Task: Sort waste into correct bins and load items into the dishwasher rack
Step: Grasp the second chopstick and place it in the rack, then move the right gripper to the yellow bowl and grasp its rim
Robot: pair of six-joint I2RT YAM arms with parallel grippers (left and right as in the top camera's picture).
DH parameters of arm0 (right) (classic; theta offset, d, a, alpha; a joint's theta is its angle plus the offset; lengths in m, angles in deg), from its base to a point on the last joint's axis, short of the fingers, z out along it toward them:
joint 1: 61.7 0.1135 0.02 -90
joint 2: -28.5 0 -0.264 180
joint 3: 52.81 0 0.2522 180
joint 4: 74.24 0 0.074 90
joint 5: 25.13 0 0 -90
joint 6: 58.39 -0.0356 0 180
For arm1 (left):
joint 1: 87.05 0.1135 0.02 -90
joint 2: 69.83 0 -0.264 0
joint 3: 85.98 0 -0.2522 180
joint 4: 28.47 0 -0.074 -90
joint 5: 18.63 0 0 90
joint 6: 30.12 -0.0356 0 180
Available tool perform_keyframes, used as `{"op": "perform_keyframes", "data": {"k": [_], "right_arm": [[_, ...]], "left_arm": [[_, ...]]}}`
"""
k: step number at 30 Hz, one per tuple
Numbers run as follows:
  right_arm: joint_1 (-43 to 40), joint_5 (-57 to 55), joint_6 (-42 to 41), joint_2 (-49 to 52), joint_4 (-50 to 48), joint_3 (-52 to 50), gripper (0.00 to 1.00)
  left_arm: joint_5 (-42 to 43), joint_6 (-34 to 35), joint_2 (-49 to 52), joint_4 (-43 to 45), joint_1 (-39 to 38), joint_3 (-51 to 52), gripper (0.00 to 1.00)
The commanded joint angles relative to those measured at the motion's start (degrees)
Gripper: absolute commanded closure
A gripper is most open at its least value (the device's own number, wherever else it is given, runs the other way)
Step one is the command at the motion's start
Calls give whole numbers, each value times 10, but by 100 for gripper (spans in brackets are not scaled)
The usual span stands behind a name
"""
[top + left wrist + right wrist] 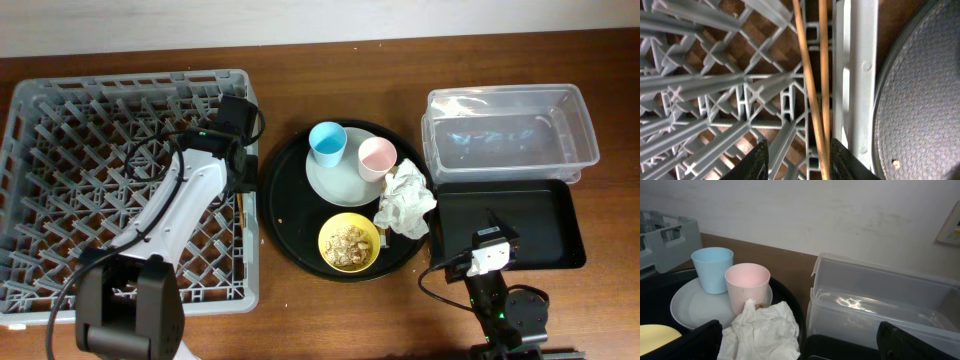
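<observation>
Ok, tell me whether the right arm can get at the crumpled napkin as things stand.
Probably yes. The napkin lies uncovered at the right edge of the round black tray, the side nearest the right gripper, which is open and empty. The pink cup stands close behind it.

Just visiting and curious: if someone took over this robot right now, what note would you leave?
Left gripper open, astride the chopsticks lying in the rack.
Right gripper open, empty, by the black bin.
Blue cup and pink cup stand on the plate, yellow bowl holds scraps, napkin beside, all on the round tray.
Done: chopsticks.
Left: dishes to rack, waste to black bin or clear tub.
</observation>
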Motion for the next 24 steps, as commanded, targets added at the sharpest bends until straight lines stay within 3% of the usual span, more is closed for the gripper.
{"op": "perform_keyframes", "data": {"k": [1,4,7,8,15,20,24], "right_arm": [[3,5,2,-2,2,-3,1],[3,5,2,-2,2,-3,1],[3,5,2,-2,2,-3,1],[3,5,2,-2,2,-3,1],[3,17,1,-2,2,-3,1],[3,156,-8,-2,-101,12,1],[3,131,-84,4,30,147,1]], "left_arm": [[-5,-5,-17,-28,2,-38,62],[64,-5,-68,-72,1,-76,59],[176,-5,-130,-90,1,-84,42],[201,-5,-150,-96,1,-84,1],[209,-5,-199,-110,1,-84,1],[209,-5,-198,-110,1,-84,1],[209,-5,-198,-110,1,-84,1]]}}
